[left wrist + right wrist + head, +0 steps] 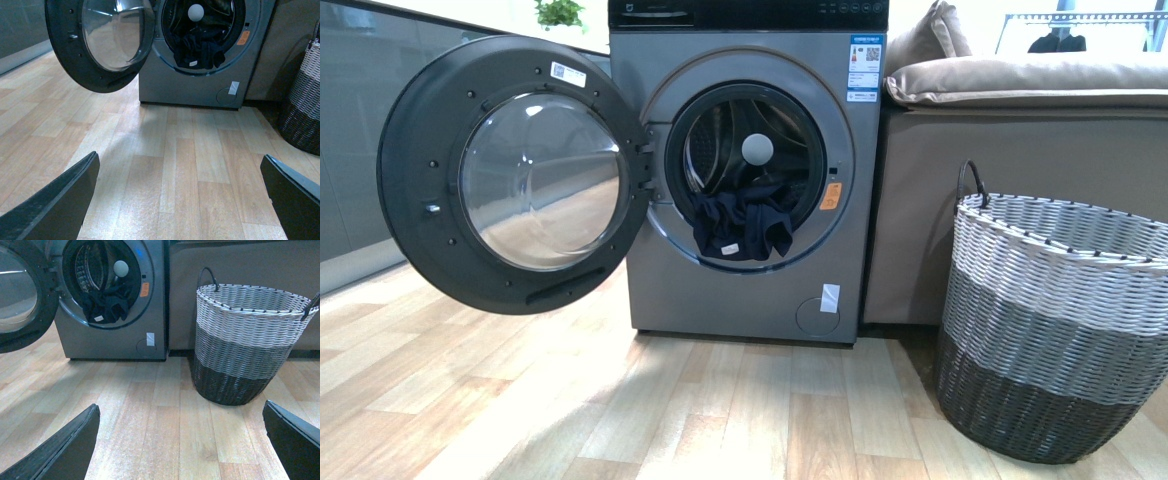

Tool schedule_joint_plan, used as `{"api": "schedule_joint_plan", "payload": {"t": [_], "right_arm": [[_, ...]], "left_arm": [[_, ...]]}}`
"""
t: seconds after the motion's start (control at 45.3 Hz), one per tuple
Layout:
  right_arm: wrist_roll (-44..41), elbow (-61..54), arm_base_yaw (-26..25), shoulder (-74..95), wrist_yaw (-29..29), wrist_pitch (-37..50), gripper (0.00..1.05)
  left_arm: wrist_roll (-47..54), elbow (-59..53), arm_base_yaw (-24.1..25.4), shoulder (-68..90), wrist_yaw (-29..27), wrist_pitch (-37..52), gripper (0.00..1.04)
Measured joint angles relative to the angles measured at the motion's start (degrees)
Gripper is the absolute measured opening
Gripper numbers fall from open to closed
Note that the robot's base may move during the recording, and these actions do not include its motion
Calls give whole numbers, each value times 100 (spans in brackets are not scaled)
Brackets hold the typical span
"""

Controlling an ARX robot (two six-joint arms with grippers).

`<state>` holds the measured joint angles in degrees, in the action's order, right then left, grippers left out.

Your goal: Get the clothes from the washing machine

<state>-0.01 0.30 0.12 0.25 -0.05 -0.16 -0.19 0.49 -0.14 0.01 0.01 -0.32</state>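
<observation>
Plainly left gripper [179, 155], right gripper [180, 404] spread wide, touching nothing.

Bright, even daylight throughout. Soft sheen on the floor [210, 150] ahead of the left gripper [180, 156]; pale reflections in the door glass [540, 180]; drum [720, 140] dim inside. Sharp well beyond the right gripper [180, 405]; near fingers [60, 445] dark, slightly soft.

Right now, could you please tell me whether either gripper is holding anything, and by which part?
Nothing is held. The left gripper and right gripper are both open; the dark navy fabric clothes lie in the grey metal washing machine.
</observation>
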Motion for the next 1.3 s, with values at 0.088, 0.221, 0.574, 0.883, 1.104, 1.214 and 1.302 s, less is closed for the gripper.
{"api": "schedule_joint_plan", "payload": {"t": [0.088, 0.221, 0.574, 0.883, 1.104, 1.214, 1.302], "right_arm": [[0, 0, 0, 0, 0, 0, 97], [0, 0, 0, 0, 0, 0, 97], [0, 0, 0, 0, 0, 0, 97], [2, 0, 0, 0, 0, 0, 97], [0, 0, 0, 0, 0, 0, 97], [0, 0, 0, 0, 0, 0, 97], [0, 0, 0, 0, 2, 0, 97]], "left_arm": [[0, 0, 0, 0, 0, 0, 98], [0, 0, 0, 0, 0, 0, 98], [0, 0, 0, 0, 0, 0, 98], [0, 0, 0, 0, 0, 0, 98], [0, 0, 0, 0, 0, 0, 98], [0, 0, 0, 0, 0, 0, 98], [0, 0, 0, 0, 0, 0, 98]]}}
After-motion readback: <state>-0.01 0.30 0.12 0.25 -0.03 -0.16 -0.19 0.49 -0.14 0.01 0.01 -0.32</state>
